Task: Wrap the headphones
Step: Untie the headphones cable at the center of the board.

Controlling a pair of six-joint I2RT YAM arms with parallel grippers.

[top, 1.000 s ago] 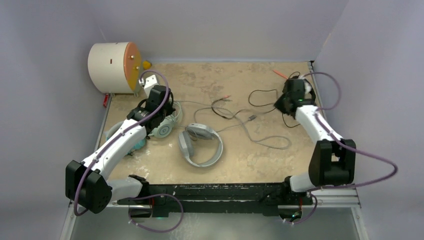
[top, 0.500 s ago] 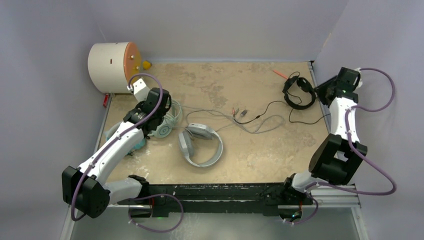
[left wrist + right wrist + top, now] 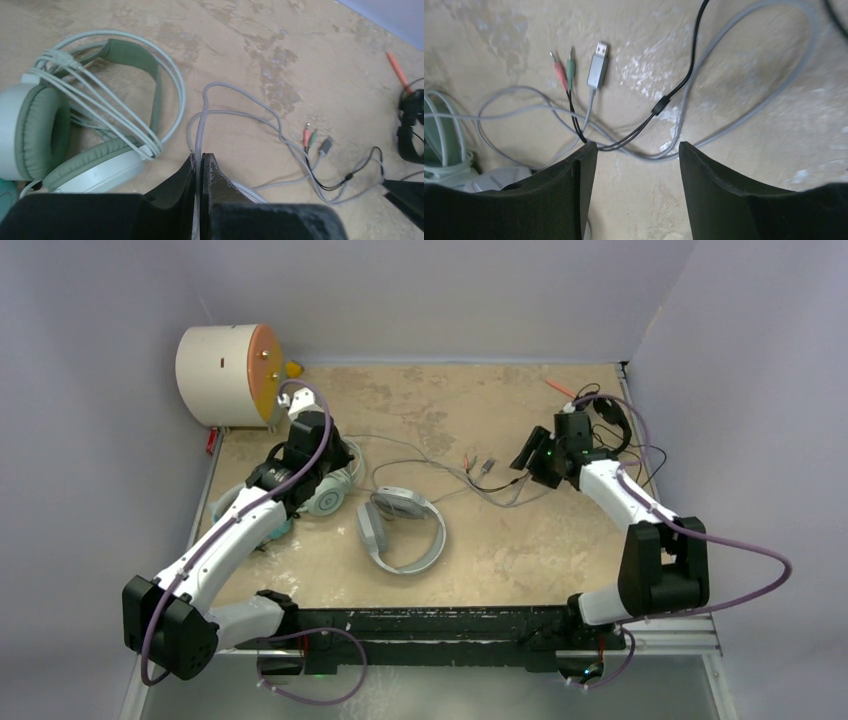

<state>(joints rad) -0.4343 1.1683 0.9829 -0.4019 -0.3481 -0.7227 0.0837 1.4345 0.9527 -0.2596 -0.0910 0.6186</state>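
Note:
My left gripper [image 3: 200, 156] is shut on a grey cable [image 3: 201, 117] that loops away over the table toward the plugs. Just left of it lie the mint-green headphones [image 3: 90, 125], their cord wound round the band. The large white-and-grey headphones [image 3: 400, 530] sit mid-table. Teal headphones [image 3: 262, 525] are mostly hidden under the left arm. The black headphones [image 3: 622, 430] lie at the back right. My right gripper [image 3: 638, 145] stands open and empty, low over the black cable's splitter [image 3: 661, 106] and a grey cable loop, near the USB plug [image 3: 597, 67] and the pink and green jacks [image 3: 563, 67].
A cream drum [image 3: 228, 375] with an orange face stands at the back left corner. An orange pen [image 3: 560, 387] lies near the back right. Loose grey and black cables [image 3: 500, 485] cross the table between the two grippers. Walls close in the table's sides and back.
The right arm swung from the right wall by the black headphones in toward the cable plugs, and its gripper opened. The left gripper stayed shut on the grey cable and shifted slightly back.

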